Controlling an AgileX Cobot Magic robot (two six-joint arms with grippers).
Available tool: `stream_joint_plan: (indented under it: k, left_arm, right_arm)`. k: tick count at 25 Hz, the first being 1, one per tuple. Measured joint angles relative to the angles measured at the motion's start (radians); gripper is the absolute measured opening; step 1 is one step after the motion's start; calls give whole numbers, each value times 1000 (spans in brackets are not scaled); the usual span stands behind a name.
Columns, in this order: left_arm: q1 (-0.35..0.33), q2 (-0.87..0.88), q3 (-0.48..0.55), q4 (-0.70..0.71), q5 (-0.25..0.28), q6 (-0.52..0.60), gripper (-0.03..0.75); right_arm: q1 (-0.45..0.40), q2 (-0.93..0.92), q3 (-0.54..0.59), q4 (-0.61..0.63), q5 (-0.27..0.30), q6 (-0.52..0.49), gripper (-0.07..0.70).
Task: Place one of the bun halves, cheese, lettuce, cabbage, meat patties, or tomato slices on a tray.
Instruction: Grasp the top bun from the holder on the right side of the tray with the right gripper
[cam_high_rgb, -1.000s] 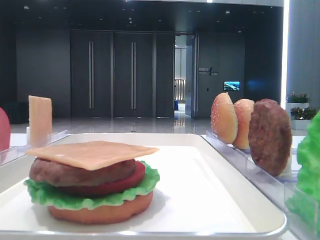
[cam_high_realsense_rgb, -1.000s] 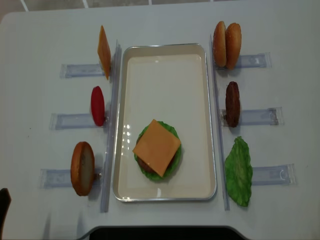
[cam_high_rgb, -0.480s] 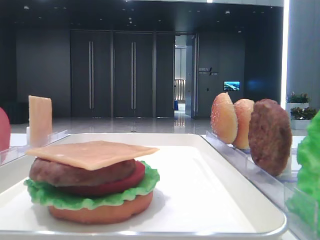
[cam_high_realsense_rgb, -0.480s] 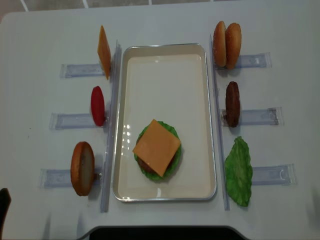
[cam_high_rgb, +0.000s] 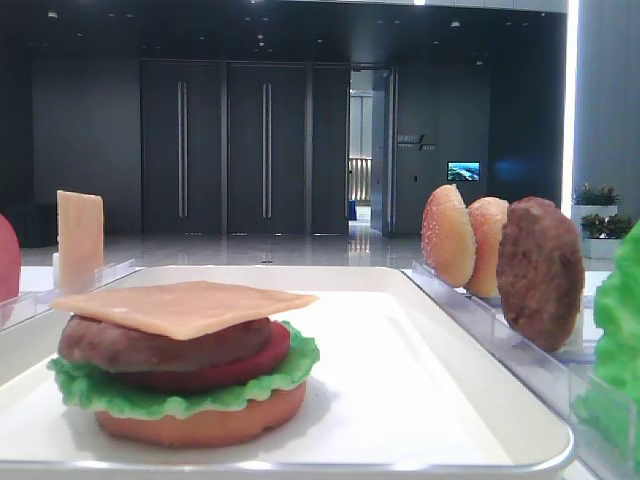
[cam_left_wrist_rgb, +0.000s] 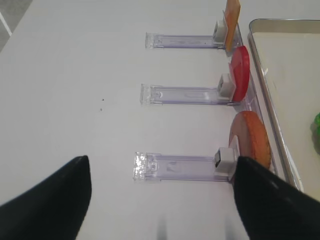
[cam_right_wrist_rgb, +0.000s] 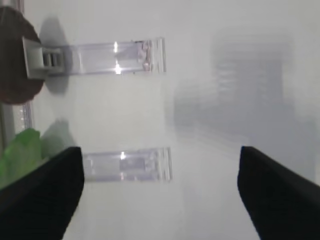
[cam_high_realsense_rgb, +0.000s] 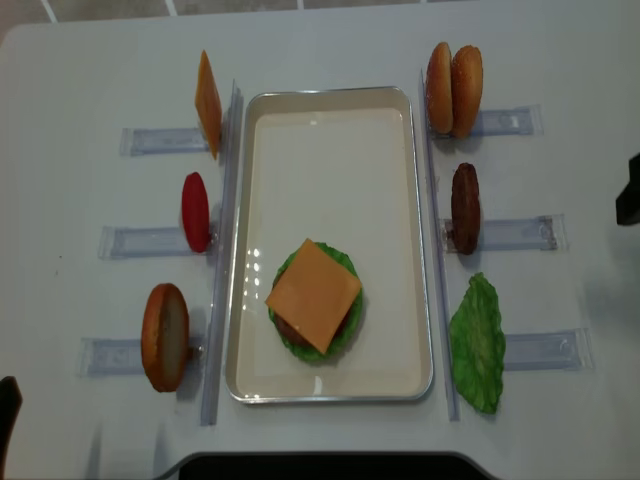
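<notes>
White table (cam_high_realsense_rgb: 330, 40) holds everything. Tray (cam_high_realsense_rgb: 330, 120) sits mid-table w/ a stack in its near half: bottom bun (cam_high_rgb: 200, 425), lettuce (cam_high_rgb: 110, 395), tomato (cam_high_rgb: 255, 362), patty (cam_high_rgb: 150, 345), cheese (cam_high_realsense_rgb: 313, 295) on top. Right of tray, on clear stands (cam_high_realsense_rgb: 520, 235): spare lettuce leaf (cam_high_realsense_rgb: 478, 345) near, spare patty (cam_high_realsense_rgb: 464, 207) mid, two domed buns far, sesame top bun (cam_high_realsense_rgb: 439, 88) touching the orange bun (cam_high_realsense_rgb: 467, 90). Left of tray: flat bun (cam_high_realsense_rgb: 165, 336) near, tomato slice (cam_high_realsense_rgb: 196, 211) mid, cheese slice (cam_high_realsense_rgb: 208, 103) far. Right gripper (cam_right_wrist_rgb: 160, 195) hangs over bare table right of the stands, jaws spread wide, nothing between. Left gripper (cam_left_wrist_rgb: 162, 197) over table left of flat bun's stand, jaws apart, empty.
</notes>
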Motion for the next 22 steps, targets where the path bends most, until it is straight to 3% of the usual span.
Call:
stream_joint_plan:
  k: [5, 14, 22]
  left_arm:
    - [0, 0, 0, 0, 0, 0, 692]
    - [0, 0, 0, 0, 0, 0, 692]
    - [0, 0, 0, 0, 0, 0, 692]
  right_arm:
    - [0, 224, -161, 20, -67, -12, 591]
    - [0, 482, -474, 63, -67, -54, 591]
    - [0, 706, -778, 46, 19, -8, 566]
